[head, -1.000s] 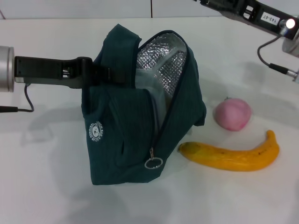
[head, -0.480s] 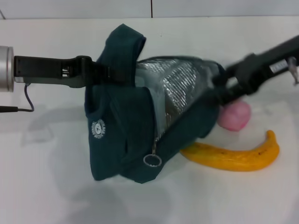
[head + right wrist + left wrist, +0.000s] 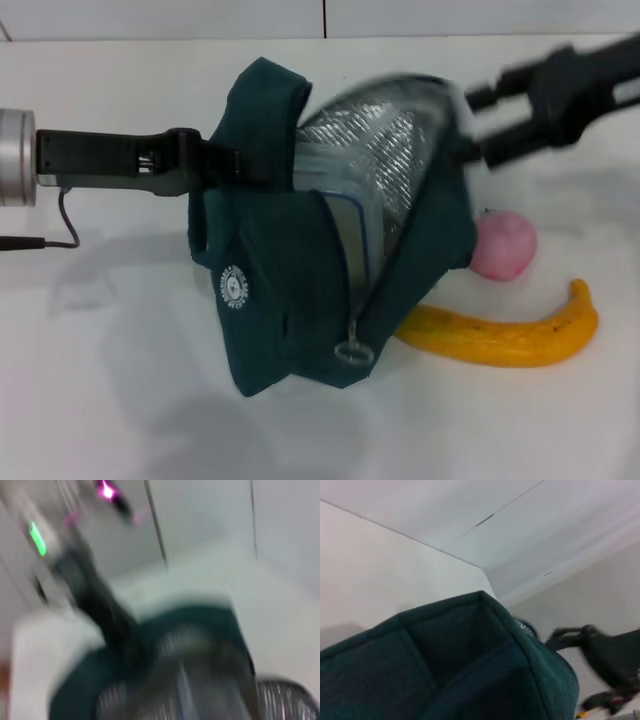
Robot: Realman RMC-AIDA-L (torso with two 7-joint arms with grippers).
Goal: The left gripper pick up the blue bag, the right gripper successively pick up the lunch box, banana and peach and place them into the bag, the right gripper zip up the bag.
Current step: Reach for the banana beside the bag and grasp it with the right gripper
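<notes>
Two hands at work over a white bench (image 3: 100, 400). Left hand (image 3: 215, 165) reaching in from 9 o'clock, clenched on a padded handle (image 3: 265, 110) of the blue bag (image 3: 290, 300), fingertips hidden by the fabric. Bag at the middle of the bench, tilted toward 3 o'clock, mouth open and silver foil lining (image 3: 385, 150) showing. Lunch box (image 3: 345, 215) inside the mouth, clear wall and blue rim visible against the lining, lower part hidden by the teal front panel. Ring zipper pull (image 3: 352, 352) hanging at the bag's lower front, round white logo (image 3: 233, 288) at 9 o'clock of it.

Right hand (image 3: 485, 125) at 2 o'clock of the bag, blurred, just beside the mouth's upper edge, fingers (image 3: 480, 96) spread with nothing between them. Touching the fabric or not: cannot tell.

Peach (image 3: 503, 245) on the bench at 3 o'clock of the bag, just beside its side wall. Banana (image 3: 500, 335) at 4 o'clock, lying flat, near end tucked under the bag's leaning side, far end curving up below the peach, apart from it.

In the left wrist view, teal fabric (image 3: 445, 665) close up, the right hand at the right edge, white bench and walls behind.
</notes>
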